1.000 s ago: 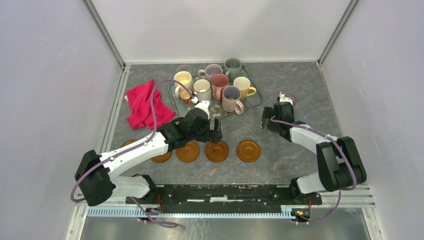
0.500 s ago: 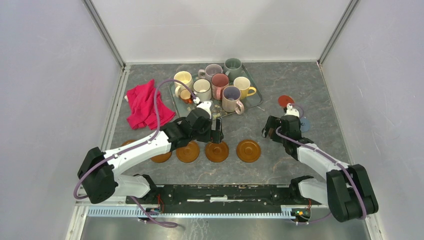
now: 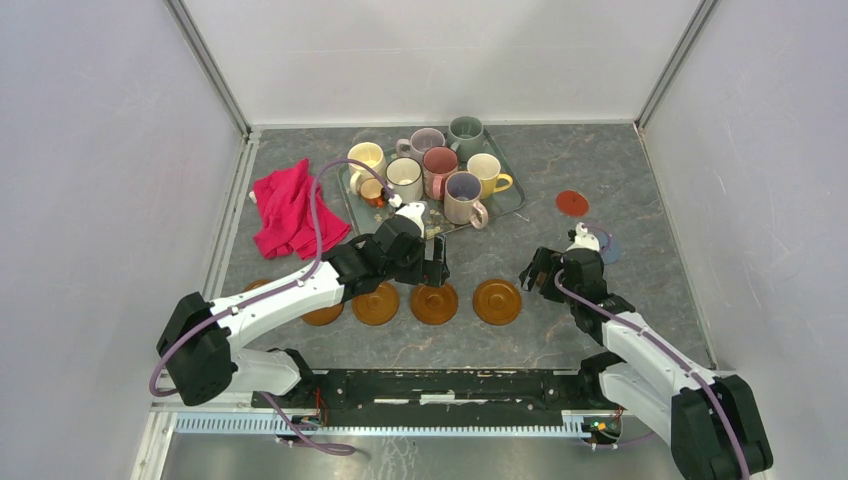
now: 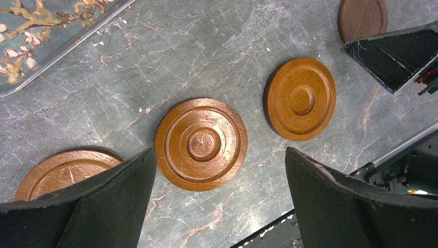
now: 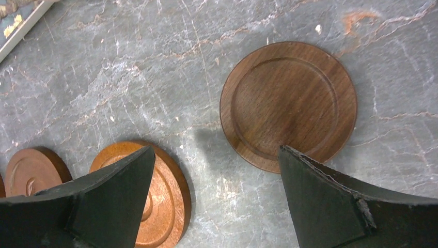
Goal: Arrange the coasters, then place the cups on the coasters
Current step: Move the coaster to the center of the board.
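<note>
Right wrist view: looks down on the dark brown coaster (image 5: 288, 106), lying flat just ahead of the right gripper (image 5: 216, 154), toward its right finger. Hangs wide open, empty. Leaves the orange coasters (image 5: 166, 199) leftward, beneath the left gripper (image 3: 433, 266), also spread and empty.

Both arms, the left arm (image 3: 280, 298) and the right arm (image 3: 640, 340), are white tubes with chunky black joints. A thin purple cable (image 3: 316, 215) runs along each one. The fingers (image 4: 103, 206) are black wedges with rough, worn edges.
</note>
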Controlling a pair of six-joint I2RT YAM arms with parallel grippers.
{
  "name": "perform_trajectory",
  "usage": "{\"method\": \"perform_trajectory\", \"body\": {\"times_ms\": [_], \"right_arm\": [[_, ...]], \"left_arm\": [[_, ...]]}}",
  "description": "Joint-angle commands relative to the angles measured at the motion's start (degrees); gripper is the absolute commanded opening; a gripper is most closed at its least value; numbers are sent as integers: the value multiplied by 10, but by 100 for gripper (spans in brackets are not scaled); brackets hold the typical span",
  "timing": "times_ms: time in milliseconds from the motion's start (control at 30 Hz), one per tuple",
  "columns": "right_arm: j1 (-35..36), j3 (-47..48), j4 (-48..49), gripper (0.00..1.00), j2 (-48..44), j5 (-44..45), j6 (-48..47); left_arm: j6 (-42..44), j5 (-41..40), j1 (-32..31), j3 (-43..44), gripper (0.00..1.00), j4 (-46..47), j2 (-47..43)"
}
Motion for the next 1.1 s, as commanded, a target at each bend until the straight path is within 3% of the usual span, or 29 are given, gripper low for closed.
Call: {"method": "perform_trajectory", "body": {"times_ms": [0,200,333,633,1067], "right_arm": [[16,-35,-161,97,-2,-12,39],[17,-28,-194,97,-26,4,47],[17,30,-212,97,-28,38,38],[16,147,-163,98,69,97,-9],[17,124,-120,97,123,74,11]], "left_arm": [[32,1,2,5,100,20,-5],[33,-1,3,1,100,21,-8],[35,-2,3,1,100,19,-10],[35,-4,3,2,100,17,-18],[35,-6,4,-1,100,14,-25]]}}
